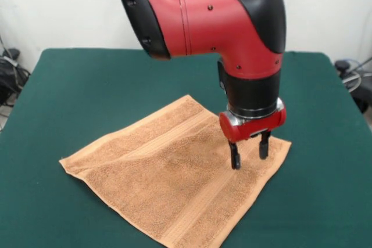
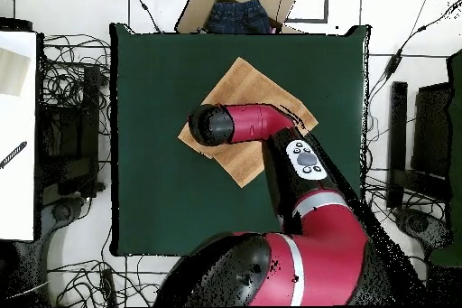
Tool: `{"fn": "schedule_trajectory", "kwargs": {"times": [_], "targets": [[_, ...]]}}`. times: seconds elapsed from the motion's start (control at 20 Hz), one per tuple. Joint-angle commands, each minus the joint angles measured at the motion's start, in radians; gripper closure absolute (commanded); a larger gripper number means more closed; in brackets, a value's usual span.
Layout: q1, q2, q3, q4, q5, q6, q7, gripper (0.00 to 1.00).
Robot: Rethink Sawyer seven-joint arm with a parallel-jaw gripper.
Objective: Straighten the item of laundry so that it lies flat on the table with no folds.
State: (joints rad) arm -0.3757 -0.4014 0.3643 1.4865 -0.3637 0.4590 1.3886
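Observation:
The light orange-brown terry towel [image 1: 174,184] lies spread out on the dark green table [image 1: 75,97], turned like a diamond, with woven border bands along two sides. It looks flat with no clear folds. Its tag does not show. My gripper [image 1: 250,154] hangs over the towel's right corner in the front view, fingers open and pointing down, tips at or just above the cloth, holding nothing. In the overhead view the towel [image 2: 248,88] lies at the table's [image 2: 162,187] middle and the arm covers part of it; the gripper is hidden under the arm's wrist.
A cardboard box with blue jeans [image 2: 239,14] stands beyond the table's far edge in the overhead view. Cables and dark equipment [image 2: 68,133] lie on the floor on both sides of the table. A white surface [image 2: 18,133] runs along the left.

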Motion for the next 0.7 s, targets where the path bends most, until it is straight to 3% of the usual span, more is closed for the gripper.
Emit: {"fn": "schedule_trajectory", "kwargs": {"times": [0.05, 0.7], "targets": [[0.025, 0.057, -0.057, 0.002, -0.035, -0.045, 0.132, 0.00], [0.014, 0.082, -0.052, 0.009, -0.040, -0.100, 0.125, 0.00]]}}
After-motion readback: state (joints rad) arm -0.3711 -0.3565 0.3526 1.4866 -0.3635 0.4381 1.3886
